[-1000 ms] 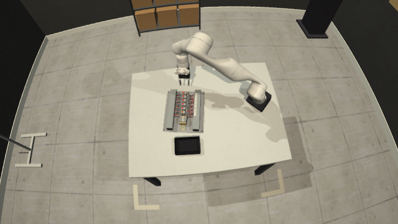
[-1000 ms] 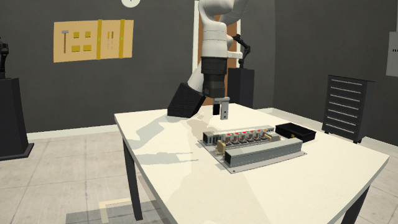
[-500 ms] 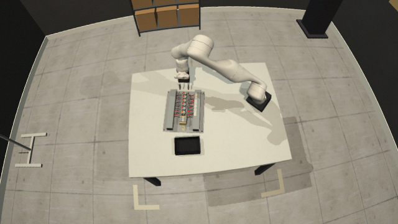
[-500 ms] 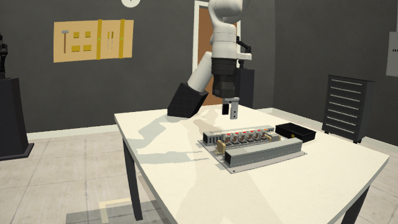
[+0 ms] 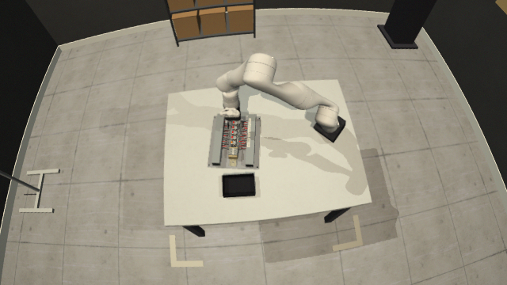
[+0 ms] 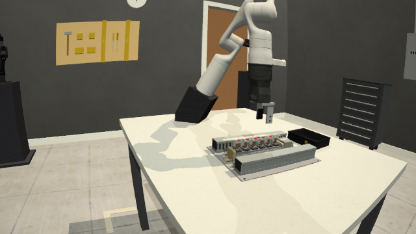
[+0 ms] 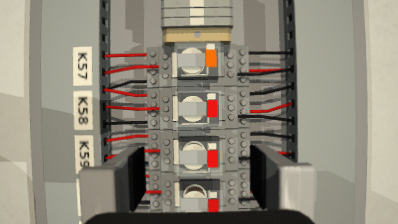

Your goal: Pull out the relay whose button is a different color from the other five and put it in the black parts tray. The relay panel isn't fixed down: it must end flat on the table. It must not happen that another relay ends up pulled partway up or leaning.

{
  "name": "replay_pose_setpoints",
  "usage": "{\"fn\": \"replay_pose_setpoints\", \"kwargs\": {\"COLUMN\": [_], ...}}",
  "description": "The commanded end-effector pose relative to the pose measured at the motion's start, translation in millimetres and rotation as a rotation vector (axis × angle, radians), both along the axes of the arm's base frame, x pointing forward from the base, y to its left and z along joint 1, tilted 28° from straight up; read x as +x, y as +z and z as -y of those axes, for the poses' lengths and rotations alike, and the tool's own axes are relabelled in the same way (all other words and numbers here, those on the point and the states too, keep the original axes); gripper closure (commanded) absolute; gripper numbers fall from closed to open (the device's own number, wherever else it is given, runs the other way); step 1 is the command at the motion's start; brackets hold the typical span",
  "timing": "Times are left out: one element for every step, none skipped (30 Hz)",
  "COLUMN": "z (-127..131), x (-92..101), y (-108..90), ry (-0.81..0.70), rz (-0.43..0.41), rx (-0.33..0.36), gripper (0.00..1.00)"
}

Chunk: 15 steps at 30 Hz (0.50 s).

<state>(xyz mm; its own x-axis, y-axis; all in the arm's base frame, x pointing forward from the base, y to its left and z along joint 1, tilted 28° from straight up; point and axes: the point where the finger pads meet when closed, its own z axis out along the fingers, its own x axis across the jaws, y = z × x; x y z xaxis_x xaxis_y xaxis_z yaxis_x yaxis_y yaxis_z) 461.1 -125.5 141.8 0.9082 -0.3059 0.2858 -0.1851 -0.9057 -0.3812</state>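
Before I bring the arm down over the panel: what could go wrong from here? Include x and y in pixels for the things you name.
The orange-button relay [image 7: 192, 61] sits right beside a red-button relay [image 7: 192, 108], so a misaligned grasp might tug that neighbour partway up.

Red and black wires run along both sides of the relays; the open jaws could snag them while descending.

The relay panel [image 5: 257, 163] [image 6: 242, 177] isn't fixed, so a stiff pull may lift or shift it.
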Motion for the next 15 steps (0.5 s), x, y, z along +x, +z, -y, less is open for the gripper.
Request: {"fn": "replay_pose_setpoints", "kwargs": {"z": [-23, -27, -31, -35, -35, -35, -38, -41, -44, -46, -47, -49, -50, -51, -51], "x": [5.9, 6.8, 7.7, 8.5, 8.5, 8.5, 9.2, 9.8, 10.3, 10.8, 11.2, 11.5, 11.7, 11.9, 12.0], "y": [9.8, 11.4, 12.8, 14.2, 14.2, 14.2, 15.4, 16.4, 17.3, 18.1, 18.8, 19.3, 19.7, 20.1, 20.3], "ry": [-0.003, -0.003, -0.003, -0.003, -0.003, -0.003, -0.003, -0.003, -0.003, -0.003, -0.003, -0.003, -0.003, -0.003, -0.003], "rz": [-0.001, -0.001, -0.001, -0.001, -0.001, -0.001, -0.001, -0.001, -0.001, -0.001, -0.001, -0.001, -0.001, -0.001, -0.001], "rx": [-0.004, -0.004, -0.004, -0.004, -0.004, -0.004, -0.004, -0.004, -0.004, -0.004, -0.004, -0.004, -0.004, -0.004, -0.004], "gripper": [0.02, 0.02, 0.02, 0.02, 0.02, 0.02, 0.02, 0.02, 0.02, 0.02, 0.02, 0.02, 0.02, 0.02, 0.02]}}
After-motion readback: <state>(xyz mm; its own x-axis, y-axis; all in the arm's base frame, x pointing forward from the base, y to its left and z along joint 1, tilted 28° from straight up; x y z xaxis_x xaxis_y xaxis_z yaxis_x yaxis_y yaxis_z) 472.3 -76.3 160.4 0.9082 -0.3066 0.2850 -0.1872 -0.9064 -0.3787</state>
